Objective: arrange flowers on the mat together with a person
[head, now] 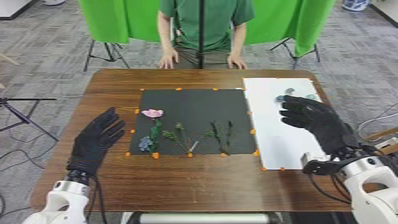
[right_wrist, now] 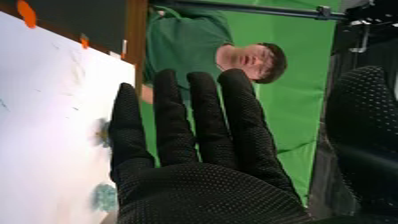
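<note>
Holding the right robot hand [head: 313, 116] open above a smooth white sheet [head: 282, 142], with straight, relaxed fingers spread apart. Holding the left robot hand [head: 96, 136] open too, with nearly straight fingers, near the left edge. Below both, one brown wooden surface [head: 182, 185]. Between the two, one dark grey rectangular mat [head: 182, 107], to the left of the right robot hand, with small orange tabs round its border.

On the mat's near part, one dusty-blue flower cluster [head: 146, 145] at left, well apart from the right robot hand; next to it in the middle, green leafy sprigs [head: 180, 133], too tangled to count; then two thin dark-green stems [head: 229, 134], upright in layout. Farther up the left side, one pale pink bloom [head: 153, 113] on a green stem.

Just beyond the right fingertips, on the sheet, small blue-grey flowers [head: 290, 91], two at least.

Farther off, grey patterned carpet [head: 53, 57], bright green cloth [head: 107, 20] and black tripod legs [head: 108, 51].
</note>
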You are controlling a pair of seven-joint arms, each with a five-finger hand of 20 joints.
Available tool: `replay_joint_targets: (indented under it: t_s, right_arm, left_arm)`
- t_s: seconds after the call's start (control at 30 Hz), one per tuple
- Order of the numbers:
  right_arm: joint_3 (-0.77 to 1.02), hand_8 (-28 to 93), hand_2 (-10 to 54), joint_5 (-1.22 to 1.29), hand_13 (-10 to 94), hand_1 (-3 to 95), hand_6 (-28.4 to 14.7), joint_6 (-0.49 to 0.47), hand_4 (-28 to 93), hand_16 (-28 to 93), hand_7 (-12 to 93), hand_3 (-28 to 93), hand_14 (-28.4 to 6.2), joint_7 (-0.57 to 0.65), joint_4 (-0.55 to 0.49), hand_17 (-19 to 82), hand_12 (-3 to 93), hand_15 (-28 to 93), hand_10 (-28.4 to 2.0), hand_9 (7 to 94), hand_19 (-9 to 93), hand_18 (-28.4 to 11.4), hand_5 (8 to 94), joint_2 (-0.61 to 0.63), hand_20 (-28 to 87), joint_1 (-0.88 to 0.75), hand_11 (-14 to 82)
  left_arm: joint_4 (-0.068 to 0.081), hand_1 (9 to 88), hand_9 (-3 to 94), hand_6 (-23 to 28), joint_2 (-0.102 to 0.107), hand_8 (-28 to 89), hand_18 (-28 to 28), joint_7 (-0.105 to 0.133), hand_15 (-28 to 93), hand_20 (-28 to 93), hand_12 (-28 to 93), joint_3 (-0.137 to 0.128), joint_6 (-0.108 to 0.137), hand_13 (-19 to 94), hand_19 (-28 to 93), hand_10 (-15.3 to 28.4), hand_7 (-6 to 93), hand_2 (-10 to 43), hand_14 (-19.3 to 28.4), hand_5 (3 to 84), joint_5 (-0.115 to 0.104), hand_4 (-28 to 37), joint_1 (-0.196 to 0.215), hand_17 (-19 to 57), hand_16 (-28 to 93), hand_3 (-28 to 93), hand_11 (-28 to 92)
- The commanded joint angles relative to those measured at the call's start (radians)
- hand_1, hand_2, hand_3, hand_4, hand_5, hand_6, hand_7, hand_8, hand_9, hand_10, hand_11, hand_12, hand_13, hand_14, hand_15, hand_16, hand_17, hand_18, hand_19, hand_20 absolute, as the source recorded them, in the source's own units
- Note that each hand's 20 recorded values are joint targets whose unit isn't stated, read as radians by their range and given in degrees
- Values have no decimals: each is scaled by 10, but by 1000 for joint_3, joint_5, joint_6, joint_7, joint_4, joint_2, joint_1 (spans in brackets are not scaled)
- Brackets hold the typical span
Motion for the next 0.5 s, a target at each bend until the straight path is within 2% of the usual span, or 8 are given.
replay_joint_targets:
  t_s: [0.03, 0.07, 0.17, 0.27, 0.3, 0.37, 0.43, 0.5]
  right_arm:
    - [-63, -114, -66, -311, 402, 226, -46, 205, -263, 250, 182, 864, -107, -155, 56, 113, 192, 141, -122, 425, 414, -201, 428, 152, 228, 112, 140]
    - [-68, -128, -78, -355, 424, 238, -54, 217, -273, 218, 195, 864, -98, -164, 67, 139, 183, 152, -124, 435, 417, -183, 433, 175, 219, 126, 151]
    - [-47, -125, -94, -487, 436, 260, -79, 142, -282, 142, 175, 858, -83, -173, 109, 189, 164, 141, -130, 447, 390, -139, 442, 219, 187, 179, 161]
    - [-42, -122, -95, -596, 430, 272, -82, 183, -282, 129, 173, 851, -79, -162, 138, 199, 162, 140, -131, 440, 382, -130, 437, 268, 182, 188, 161]
    - [-26, -122, -95, -657, 431, 278, -79, 186, -283, 127, 181, 846, -79, -165, 146, 199, 163, 142, -129, 439, 388, -130, 436, 273, 187, 180, 163]
    - [3, -128, -95, -789, 435, 284, -70, 188, -283, 127, 200, 842, -76, -141, 155, 199, 165, 149, -127, 445, 407, -132, 438, 288, 196, 159, 172]
    - [64, -139, -95, -917, 448, 285, -64, 81, -283, 146, 215, 843, -74, -138, 154, 188, 168, 169, -122, 441, 430, -141, 437, 272, 206, 137, 180]
    - [100, -143, -95, -963, 446, 279, -62, 61, -283, 163, 220, 839, -75, -132, 160, 181, 175, 175, -119, 435, 435, -145, 431, 273, 204, 103, 186]
  left_arm:
    - [1, 244, 221, 42, 1, -103, 215, -2, 226, 39, 131, 2, 7, 218, 445, 116, 187, -18, 140, 311, -8, -283, 34, -94, -14, 698, 242]
    - [4, 243, 221, 43, 1, -103, 215, -5, 226, 39, 131, 5, 3, 218, 445, 116, 187, -19, 141, 312, -6, -283, 30, -94, -13, 698, 242]
    - [7, 244, 221, 42, -1, -103, 215, -6, 225, 39, 131, 6, -7, 218, 445, 116, 186, -19, 141, 311, 4, -283, 20, -94, -13, 697, 242]
    - [8, 244, 220, 42, 11, -102, 215, -5, 226, 39, 131, 11, 0, 218, 444, 115, 187, -19, 141, 311, 4, -283, 5, -95, -13, 697, 241]
    - [8, 244, 220, 42, 5, -102, 215, -9, 226, 39, 131, 7, -6, 218, 444, 116, 187, -19, 141, 311, 10, -283, 2, -94, -13, 697, 241]
    - [3, 244, 220, 42, 4, -102, 215, -10, 226, 39, 132, 6, 0, 218, 444, 115, 188, -19, 140, 311, 9, -283, 11, -95, -13, 697, 241]
    - [0, 244, 220, 42, 4, -103, 215, -11, 227, 39, 132, -1, 2, 218, 444, 115, 188, -19, 140, 311, 7, -283, 24, -95, -13, 697, 241]
    - [-5, 244, 221, 42, 6, -103, 215, -8, 227, 39, 132, -7, 11, 217, 444, 116, 188, -19, 140, 311, 4, -283, 36, -95, -13, 697, 241]
